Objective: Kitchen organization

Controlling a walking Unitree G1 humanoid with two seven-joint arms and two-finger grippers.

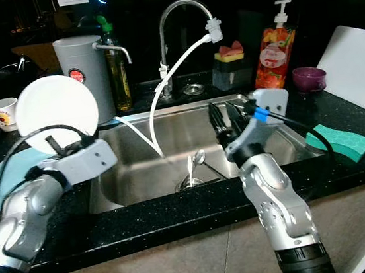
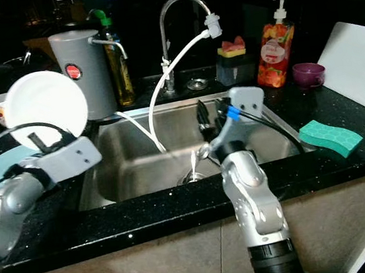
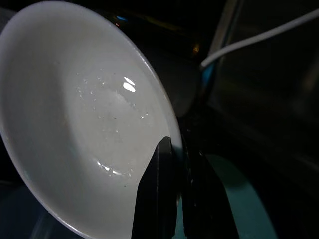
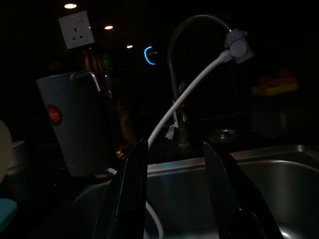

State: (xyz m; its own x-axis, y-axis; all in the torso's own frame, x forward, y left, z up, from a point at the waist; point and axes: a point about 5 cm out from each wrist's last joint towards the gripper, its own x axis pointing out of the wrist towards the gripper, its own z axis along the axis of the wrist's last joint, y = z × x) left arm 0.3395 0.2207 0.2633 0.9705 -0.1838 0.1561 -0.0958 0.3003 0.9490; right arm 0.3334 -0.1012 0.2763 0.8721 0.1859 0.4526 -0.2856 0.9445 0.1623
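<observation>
**Ana:** Plate [image 1: 57,106] first. Where is it?

**Ben:** The white plate is up in the air at about 10 o'clock, over the left part of the black desk [image 1: 179,218]. It stands on its edge, tipped a bit. The left end effector [image 3: 174,164] has its two black fingers pinched tight on the plate's rim.

**Ana:** What is close to its edges?

**Ben:** The grey water jug [image 1: 85,74] is just behind its right edge. A small cup [image 1: 3,113] sits at the plate's 9 o'clock. A round teal plate [image 1: 7,172] lies on the desk under the left arm.

**Ana:** And the other arm?

**Ben:** The right end effector [image 4: 174,174] hangs over the right half of the steel sink [image 1: 143,196], at about 2 o'clock from the drain. Its fingers are apart and hold nothing. I can see the tap [image 4: 187,55] and the white hose [image 4: 187,97] through the gap.

**Ana:** Is there room in the sink?

**Ben:** A spoon [image 1: 197,159] leans up near the drain in the middle. The hose hangs down from the tap to the sink floor at 11 o'clock from the spoon.

**Ana:** What lines the back edge?

**Ben:** An oil bottle [image 1: 117,68] is beside the jug. A sponge holder [image 1: 230,67], a soap pump bottle [image 1: 276,48] and a purple cup [image 1: 309,78] stand at 1 o'clock. A green sponge [image 1: 340,142] lies on the desk at 3 o'clock, near a white board [image 1: 360,71].
</observation>
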